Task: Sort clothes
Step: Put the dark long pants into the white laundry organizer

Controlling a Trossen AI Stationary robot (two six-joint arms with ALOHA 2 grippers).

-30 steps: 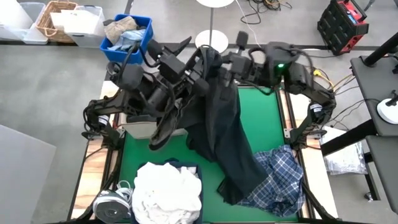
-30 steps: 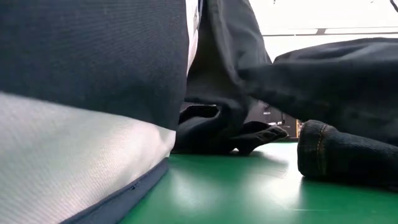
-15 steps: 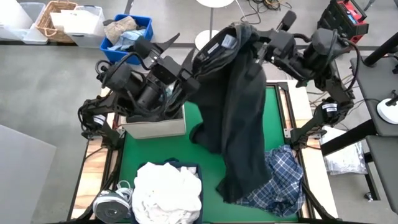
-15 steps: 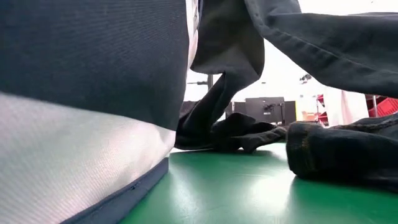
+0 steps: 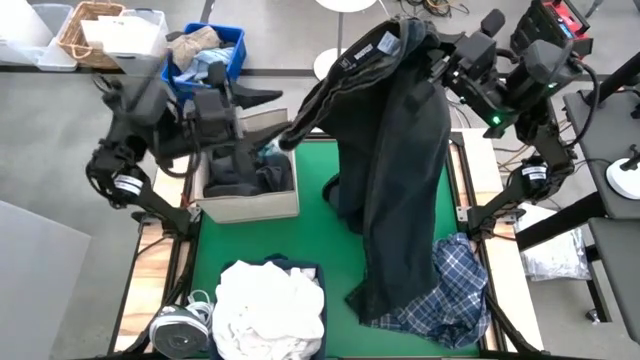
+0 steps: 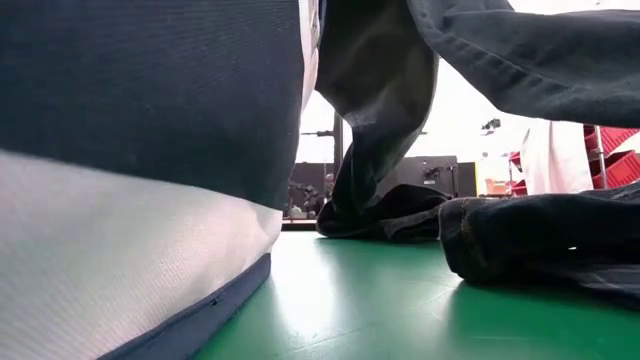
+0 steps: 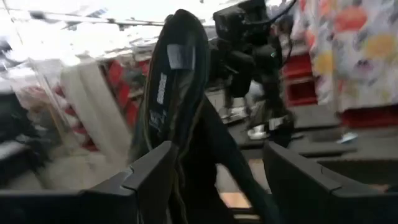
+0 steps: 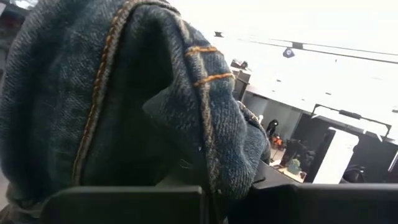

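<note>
High above the far right of the green table (image 5: 310, 240), the right gripper (image 5: 432, 52) is clamped on the waistband of a pair of dark jeans (image 5: 395, 190). The denim is dark navy, almost black, with orange topstitching along its seams in the right wrist view and a pale label inside the waist. From the gripper the jeans hang in one long drape, and their lower end lies on the blue-and-white plaid shirt (image 5: 455, 295) at the table's near right corner. In the low view the hem rests bunched on the green surface. A heap of white clothes (image 5: 270, 308) fills the bin at the near edge, and dark garments (image 5: 245, 180) lie in the tan box (image 5: 250, 207) on the left.

Half a second ago the left gripper (image 5: 262, 98) was up against the jeans beside the right one. Now it has let go and drawn back to the left, above the tan box, its fingers spread wide and holding nothing. The jeans have swung to hang from the right gripper alone.
</note>
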